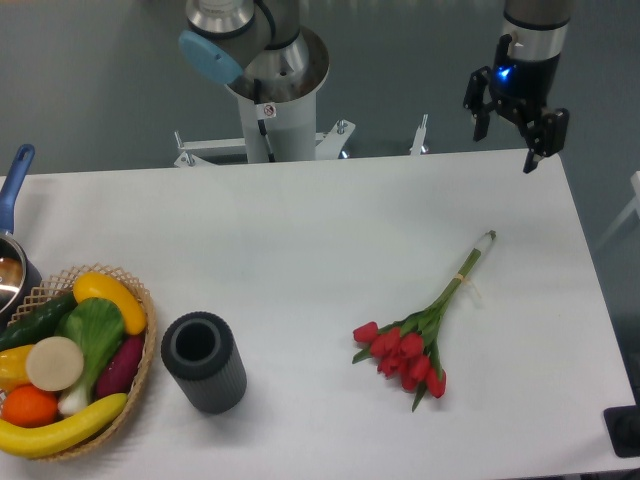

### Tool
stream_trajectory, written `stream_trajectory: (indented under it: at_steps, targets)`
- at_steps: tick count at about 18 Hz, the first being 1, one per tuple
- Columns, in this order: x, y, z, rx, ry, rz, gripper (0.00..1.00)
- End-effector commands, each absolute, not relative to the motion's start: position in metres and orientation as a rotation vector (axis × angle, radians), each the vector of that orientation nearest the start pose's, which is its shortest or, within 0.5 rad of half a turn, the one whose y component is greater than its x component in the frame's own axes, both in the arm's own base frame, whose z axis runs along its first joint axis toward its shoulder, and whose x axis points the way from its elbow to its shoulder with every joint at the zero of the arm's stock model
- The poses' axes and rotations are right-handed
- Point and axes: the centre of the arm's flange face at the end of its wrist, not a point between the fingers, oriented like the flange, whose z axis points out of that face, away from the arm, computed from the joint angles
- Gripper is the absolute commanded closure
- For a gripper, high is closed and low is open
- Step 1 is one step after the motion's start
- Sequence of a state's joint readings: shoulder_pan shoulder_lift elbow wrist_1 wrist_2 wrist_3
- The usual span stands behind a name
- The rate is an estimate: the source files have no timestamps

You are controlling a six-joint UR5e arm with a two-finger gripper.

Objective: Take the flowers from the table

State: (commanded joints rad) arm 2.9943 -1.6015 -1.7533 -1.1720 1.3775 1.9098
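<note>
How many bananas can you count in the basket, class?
1. One banana lies along the front edge of the basket; what looks like a yellow pepper shows only partly at the left edge of the picture. More may be hidden beneath.

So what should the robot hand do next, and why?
Probably swing toward the camera and lower over the tulips' stems. The gripper hangs open above the table's far edge, well away from the bunch, holding nothing.

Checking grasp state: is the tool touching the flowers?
Apart. The camera view shows the tool open above the table's far edge, with bare tabletop between it and the flowers.
</note>
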Motion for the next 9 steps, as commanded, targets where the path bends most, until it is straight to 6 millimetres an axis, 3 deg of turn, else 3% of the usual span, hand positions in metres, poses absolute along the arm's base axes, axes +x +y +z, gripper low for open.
stream_trajectory:
  at_steps: [9]
  targets:
    - [-0.483,0.2309,0.4203,-2.819,0.71,0.282,0.0]
